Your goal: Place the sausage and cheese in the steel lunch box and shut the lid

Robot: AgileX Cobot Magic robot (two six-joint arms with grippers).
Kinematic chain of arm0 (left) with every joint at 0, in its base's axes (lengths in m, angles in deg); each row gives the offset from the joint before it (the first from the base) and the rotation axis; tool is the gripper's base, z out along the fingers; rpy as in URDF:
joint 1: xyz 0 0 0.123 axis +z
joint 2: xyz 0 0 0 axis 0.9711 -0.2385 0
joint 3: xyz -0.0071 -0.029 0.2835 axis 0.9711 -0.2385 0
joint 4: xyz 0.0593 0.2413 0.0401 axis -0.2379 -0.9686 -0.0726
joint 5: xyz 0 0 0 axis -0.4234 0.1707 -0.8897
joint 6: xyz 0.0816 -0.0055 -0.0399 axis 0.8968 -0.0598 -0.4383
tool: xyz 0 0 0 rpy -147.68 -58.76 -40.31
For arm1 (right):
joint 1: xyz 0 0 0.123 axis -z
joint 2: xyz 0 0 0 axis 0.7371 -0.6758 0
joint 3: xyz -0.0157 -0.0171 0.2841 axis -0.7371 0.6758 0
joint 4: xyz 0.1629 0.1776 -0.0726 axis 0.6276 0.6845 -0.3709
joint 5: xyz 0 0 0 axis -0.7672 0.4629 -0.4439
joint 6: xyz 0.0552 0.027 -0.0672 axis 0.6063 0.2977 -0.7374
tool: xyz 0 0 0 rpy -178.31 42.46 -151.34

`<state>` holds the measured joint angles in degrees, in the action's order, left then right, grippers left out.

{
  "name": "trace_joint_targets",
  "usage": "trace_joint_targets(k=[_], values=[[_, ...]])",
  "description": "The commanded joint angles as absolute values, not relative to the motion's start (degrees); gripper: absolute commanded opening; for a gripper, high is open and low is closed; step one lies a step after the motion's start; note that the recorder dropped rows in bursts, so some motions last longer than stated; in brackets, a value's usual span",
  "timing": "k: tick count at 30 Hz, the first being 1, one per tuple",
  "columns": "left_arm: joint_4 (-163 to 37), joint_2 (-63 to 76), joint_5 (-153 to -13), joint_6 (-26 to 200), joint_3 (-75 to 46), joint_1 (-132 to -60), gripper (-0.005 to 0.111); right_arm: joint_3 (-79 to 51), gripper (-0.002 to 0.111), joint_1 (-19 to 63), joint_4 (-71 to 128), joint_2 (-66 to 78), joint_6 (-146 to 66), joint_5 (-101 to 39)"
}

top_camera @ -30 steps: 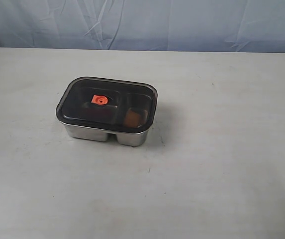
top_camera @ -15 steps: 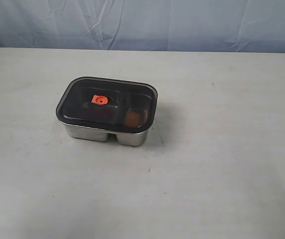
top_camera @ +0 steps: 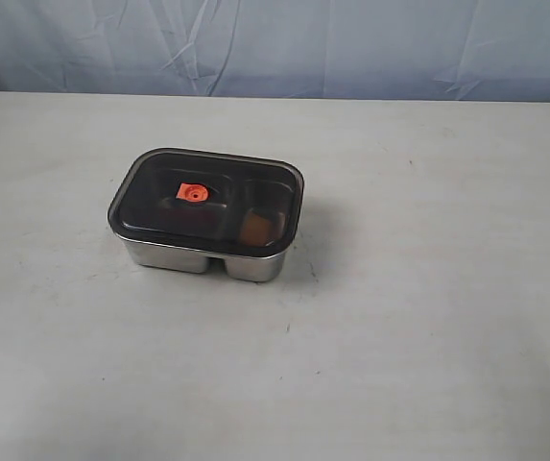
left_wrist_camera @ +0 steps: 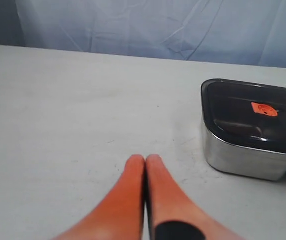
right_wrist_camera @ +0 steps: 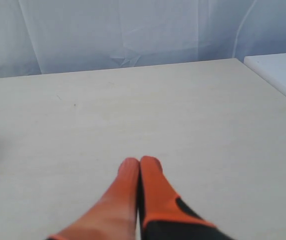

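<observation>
The steel lunch box (top_camera: 193, 257) stands on the table left of centre, with the dark lid (top_camera: 207, 197) seated flat on it and its orange valve tab (top_camera: 192, 193) on top. Through the lid the cheese (top_camera: 255, 228) shows as an orange-brown block in the right compartment. The sausage is only a dim reddish shape under the lid, not clear. Neither gripper appears in the exterior view. In the left wrist view my left gripper (left_wrist_camera: 145, 159) is shut and empty above bare table, with the lunch box (left_wrist_camera: 242, 157) and lid (left_wrist_camera: 255, 115) off to one side. My right gripper (right_wrist_camera: 140, 162) is shut, holding nothing.
A pale blue cloth (top_camera: 275, 48) hangs behind the table's far edge. In the right wrist view a second white surface (right_wrist_camera: 277, 75) adjoins the table (right_wrist_camera: 133, 110) at one corner.
</observation>
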<state>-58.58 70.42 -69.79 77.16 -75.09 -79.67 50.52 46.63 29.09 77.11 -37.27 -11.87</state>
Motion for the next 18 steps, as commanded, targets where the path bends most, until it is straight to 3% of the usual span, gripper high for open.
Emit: trace_joint_targets(k=[1,18], values=[[-59.07,74.28,-69.97,77.83,-75.37,-77.22,0.000,50.77,-0.001,46.80,29.16,77.54,-37.53,-12.60],[-58.86,76.20,-70.09,78.88,-75.37,-75.80,0.000,50.77,-0.001,46.80,29.17,77.54,-37.53,-12.24]])
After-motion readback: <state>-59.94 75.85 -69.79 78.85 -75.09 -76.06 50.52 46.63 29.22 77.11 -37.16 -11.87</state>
